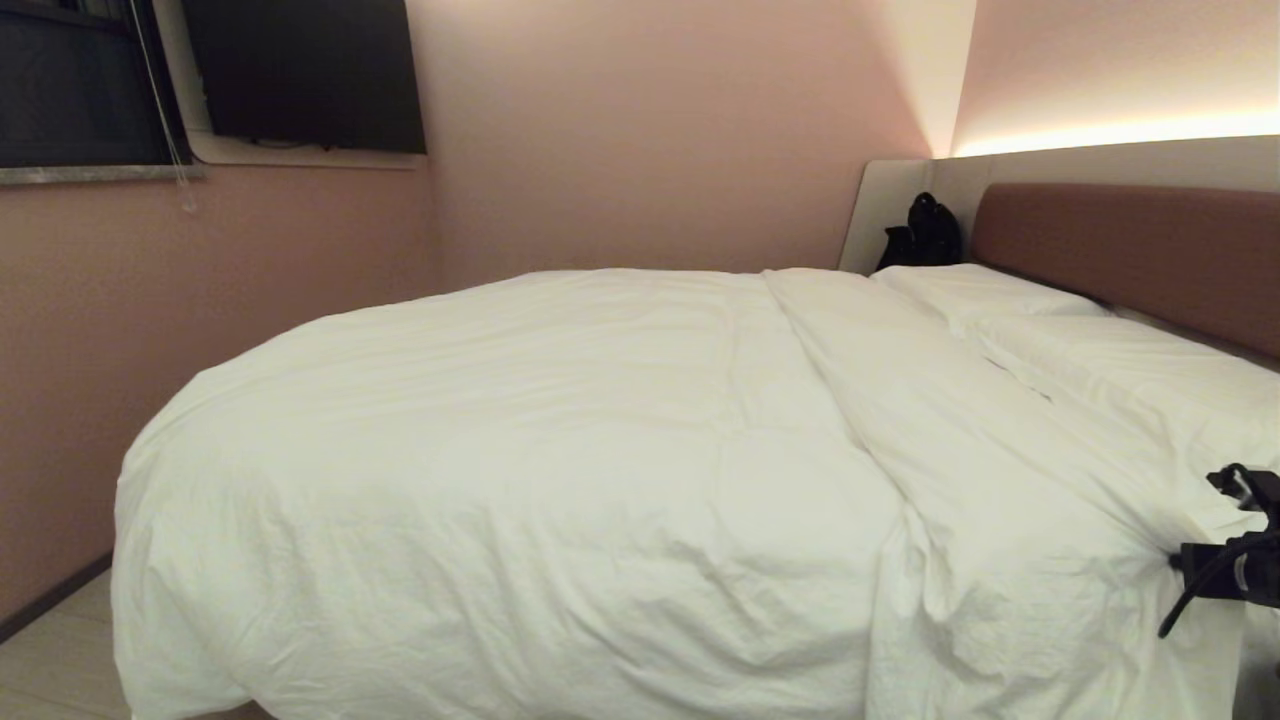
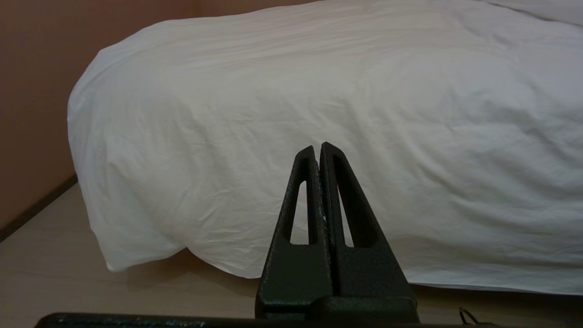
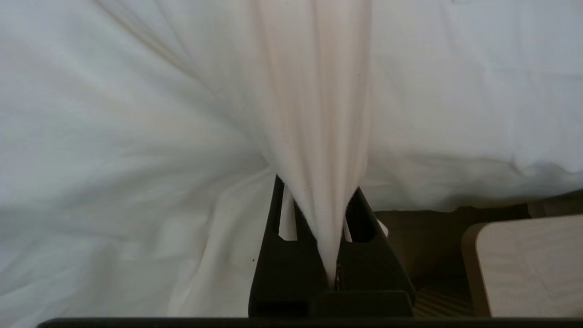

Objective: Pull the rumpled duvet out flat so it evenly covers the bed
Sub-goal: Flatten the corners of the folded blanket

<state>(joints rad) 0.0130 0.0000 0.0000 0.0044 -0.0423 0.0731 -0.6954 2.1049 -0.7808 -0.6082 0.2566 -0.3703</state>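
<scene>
The puffy white duvet (image 1: 560, 430) lies over the bed, whose brown headboard (image 1: 1130, 250) runs along the far right. A long fold crosses the duvet from the pillows toward the near side. At the head view's right edge my right gripper (image 1: 1185, 565) is shut on a bunch of the duvet's edge. In the right wrist view the pinched cloth (image 3: 319, 136) stretches taut out of the right gripper (image 3: 319, 184). My left gripper (image 2: 319, 146) is shut and holds nothing. It hangs low in front of the duvet's draped side (image 2: 319, 91), apart from it.
Two white pillows (image 1: 980, 290) (image 1: 1130, 350) lie against the headboard, and a black object (image 1: 925, 235) sits in the far corner. A pink wall (image 1: 200, 280) runs close along the bed's left. A light wooden table (image 3: 524, 264) stands beside the right gripper. Pale floor (image 2: 91, 282) shows below the duvet.
</scene>
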